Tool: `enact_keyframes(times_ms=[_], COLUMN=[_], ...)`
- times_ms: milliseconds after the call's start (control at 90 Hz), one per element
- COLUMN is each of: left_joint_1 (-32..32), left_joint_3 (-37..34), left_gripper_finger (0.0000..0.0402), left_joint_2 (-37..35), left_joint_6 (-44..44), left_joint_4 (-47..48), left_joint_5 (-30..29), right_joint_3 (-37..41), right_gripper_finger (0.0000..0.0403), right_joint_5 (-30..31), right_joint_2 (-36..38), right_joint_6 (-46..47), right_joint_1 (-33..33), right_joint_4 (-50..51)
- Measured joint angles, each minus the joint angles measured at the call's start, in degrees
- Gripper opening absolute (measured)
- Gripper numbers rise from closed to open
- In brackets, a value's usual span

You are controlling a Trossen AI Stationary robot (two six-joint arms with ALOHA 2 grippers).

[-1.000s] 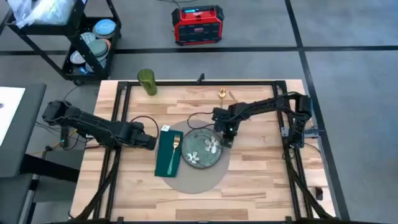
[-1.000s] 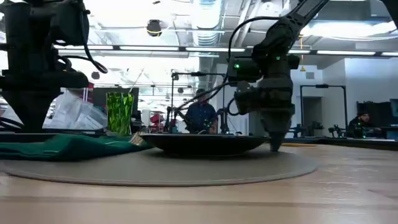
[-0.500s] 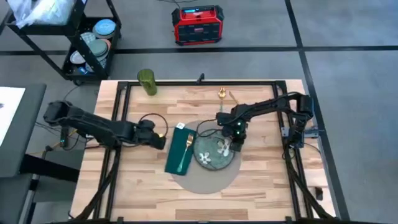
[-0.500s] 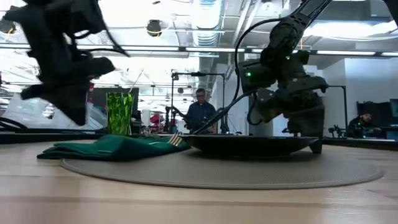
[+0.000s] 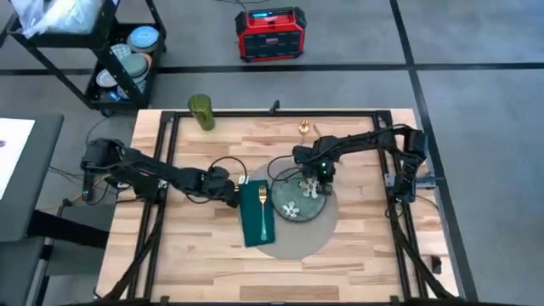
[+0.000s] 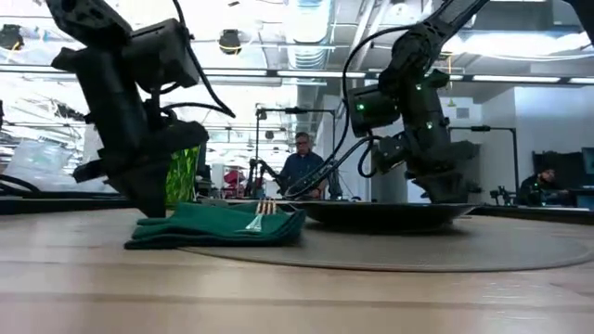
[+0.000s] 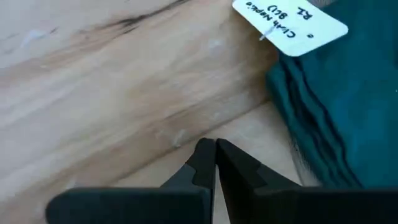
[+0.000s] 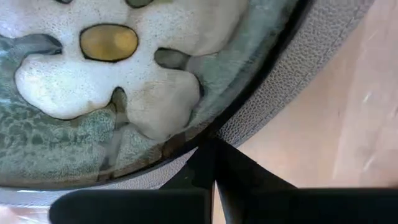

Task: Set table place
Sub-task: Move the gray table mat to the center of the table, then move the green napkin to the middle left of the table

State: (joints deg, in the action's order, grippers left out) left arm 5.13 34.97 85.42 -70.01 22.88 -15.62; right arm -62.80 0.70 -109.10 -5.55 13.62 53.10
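Since a moment ago the mat [image 5: 299, 231], the plate [image 5: 299, 204] and the napkin [image 5: 256, 213] have all slid toward the right side of the table [image 5: 357, 246], and both arms have followed them. The left arm reaches low and nearly flat across the table from its left edge, its gripper [image 5: 228, 192] at the napkin's left edge; in the left wrist view its fingers [image 7: 205, 163] are pressed together with nothing between them, tips on bare wood just beside the folded green cloth and its white tag [image 7: 290, 26]. In the low view this gripper [image 6: 153, 199] points down at the table next to the napkin [image 6: 218, 225].

The right arm stretches from the right edge toward the centre, bent at the elbow, its gripper [image 5: 316, 183] at the plate's far right rim. Its fingers [image 8: 214, 163] are closed too, tips on the mat's [image 8: 280, 93] edge just outside the plate's rim [image 8: 236, 81].

The mat lies right of centre on the table, under the plate and most of the napkin. A gold fork [image 5: 263, 209] lies lengthwise on the napkin. A green glass [image 5: 201, 111] stands at the far left edge.
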Motion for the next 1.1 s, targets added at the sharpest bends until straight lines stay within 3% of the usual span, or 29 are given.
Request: enact_keyframes(times_ms=[133, 322, 444, 689, 889, 1100], left_joint_1=[0.02, -0.07, -0.09, 0.17, 0.28, 0.28], left_joint_3=[-0.05, -0.21, -0.21, -0.21, -0.21, -1.09], left_gripper_finger=[0.0001, 0.0001, 0.0001, 0.0001, 0.0001, 0.0001], left_joint_2=[-3.37, -9.05, -10.29, -10.4, -10.4, -10.4], left_joint_6=[-0.47, -0.59, -3.49, -6.52, -6.69, -10.24], left_joint_4=[2.14, 8.03, 9.43, 9.2, 9.2, 4.28], left_joint_5=[-0.65, -5.46, -5.68, -5.92, -5.3, -5.47], right_joint_3=[-0.15, -0.23, -0.18, -0.14, 0.09, 1.44], right_gripper_finger=[0.0, 0.0, 0.0, 0.0, 0.0, 0.0026], right_joint_5=[-0.48, -8.49, -8.26, -9.57, -5.59, -13.53], right_joint_2=[0.0, -0.04, -0.07, 2.19, 12.49, 17.77], right_joint_6=[1.97, 2.15, 2.36, 6.77, 9.77, 14.55], right_joint_1=[-3.21, -7.09, -7.91, -4.96, -0.34, 2.42], right_joint_4=[-0.61, -2.4, -2.72, -2.45, -3.46, -6.82])
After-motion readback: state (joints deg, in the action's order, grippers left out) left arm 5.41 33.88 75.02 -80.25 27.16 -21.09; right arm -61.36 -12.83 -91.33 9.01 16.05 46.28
